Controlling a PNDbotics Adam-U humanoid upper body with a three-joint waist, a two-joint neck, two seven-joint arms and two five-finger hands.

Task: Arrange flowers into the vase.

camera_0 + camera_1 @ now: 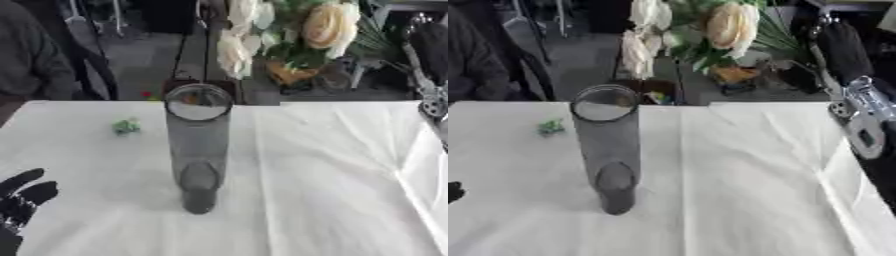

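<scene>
A tall clear glass vase (199, 150) stands upright in the middle of the white table (332, 190), its mouth empty. A bunch of cream and pale yellow flowers (289, 35) with green leaves hangs in the air above the table's far edge, behind and right of the vase. My right hand (839, 45) is at the upper right, and the bunch's green leaves run into it; it looks shut on the stems, though the fingers are blurred. My left hand (22, 200) hovers open at the lower left, fingers up.
A small green bit (126, 126) lies on the cloth left of the vase. My right forearm, with its silver joint (866, 115), hangs over the table's right edge. A person in dark clothes (31, 50) sits beyond the far left corner.
</scene>
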